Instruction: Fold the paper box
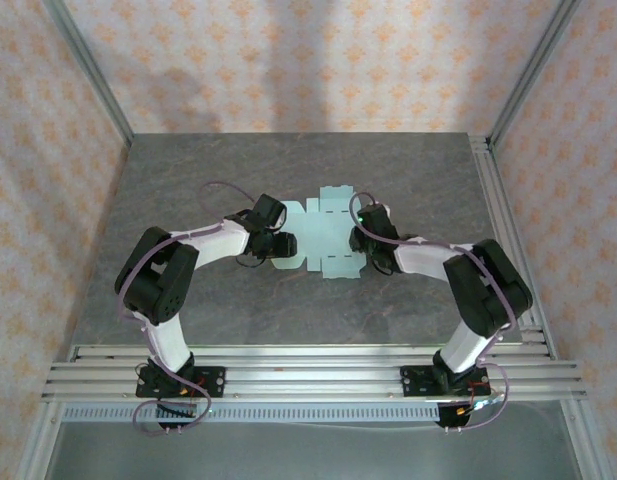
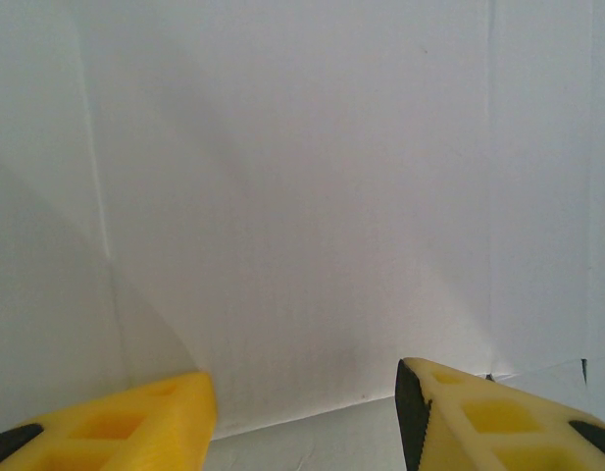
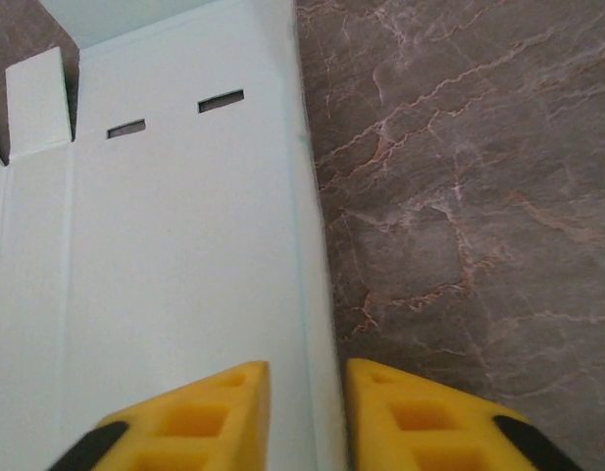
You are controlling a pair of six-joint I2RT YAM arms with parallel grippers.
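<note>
The paper box [image 1: 323,238] lies as a flat pale mint sheet with creases and tabs in the middle of the table, between both grippers. My left gripper [image 1: 285,243] is at its left edge. In the left wrist view the left gripper [image 2: 304,392] has its yellow fingers well apart, and the sheet [image 2: 302,196] lies just ahead with nothing clasped. My right gripper [image 1: 360,238] is at the sheet's right edge. In the right wrist view the right gripper [image 3: 308,378] straddles the edge strip of the sheet [image 3: 175,255] with a narrow gap between its jaws. Two slots and a tab show at the sheet's far end.
The table [image 1: 288,300] is dark marbled stone [image 3: 459,196]. An aluminium rail [image 1: 308,375] runs along the near edge where the arm bases are bolted. Patterned walls and metal frame posts enclose the back and sides.
</note>
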